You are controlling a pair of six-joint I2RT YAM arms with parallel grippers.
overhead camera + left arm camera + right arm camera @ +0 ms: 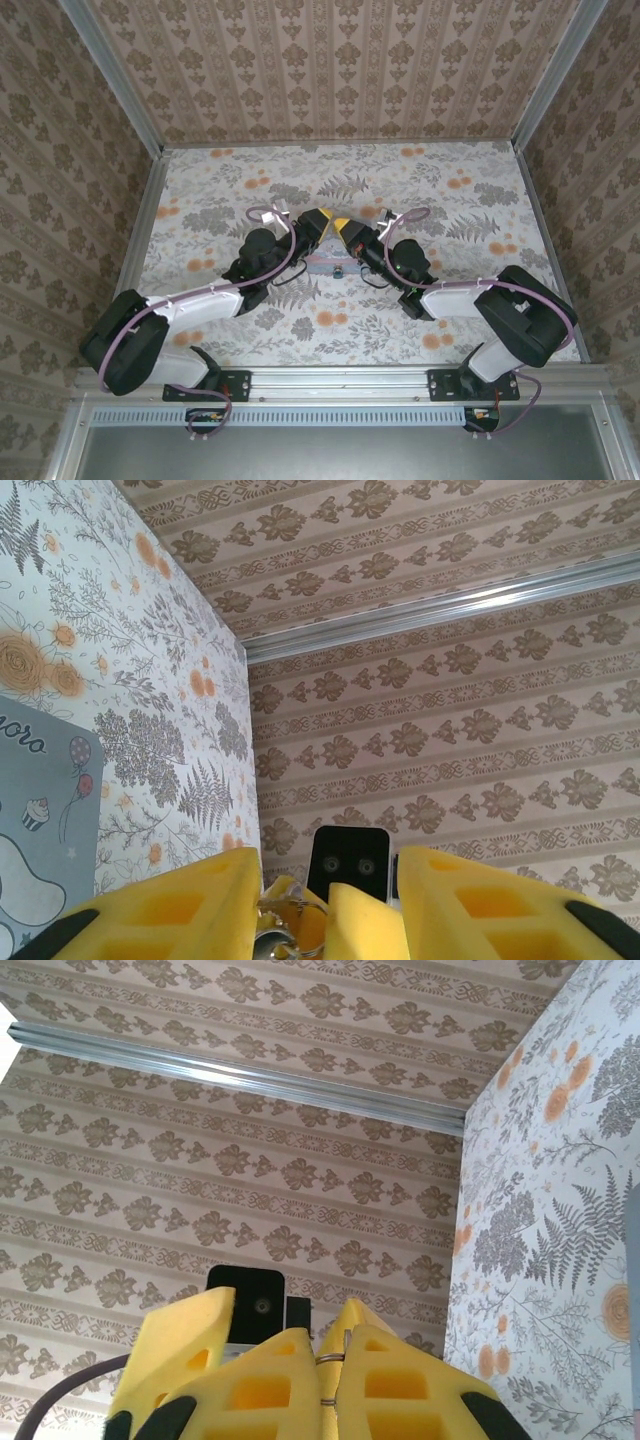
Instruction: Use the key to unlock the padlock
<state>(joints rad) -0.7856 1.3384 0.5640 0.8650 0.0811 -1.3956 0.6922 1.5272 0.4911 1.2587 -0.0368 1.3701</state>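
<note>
Top external view: the two arms reach in from their bases at 6 o'clock and meet over the middle of the floral table (450, 190). Between their wrists lies a pastel tin (322, 265), its lid down and its inside hidden. A dark speck at the tin's near edge is too small to identify. At 12 o'clock from the tin, the left gripper (320, 220) and the right gripper (345, 228) touch tip to tip, and nothing between them can be made out from above.

Left wrist view: the left fingers (190, 900) stand apart at the frame's bottom edge. Between them sit silvery metal bits (288, 922), cut off by the frame, and one yellow fingertip (360, 920) of the right gripper. Whether the left jaws pinch any of this cannot be told. The tin's printed lid shows at 9 o'clock.

Right wrist view: the right pads (400, 1380) are clenched together, with a thin metal loop (329, 1360) nipped in the seam. Whether the loop belongs to the padlock or the key cannot be told, and both stay hidden among the fingertips. Patterned wall lies beyond.
</note>
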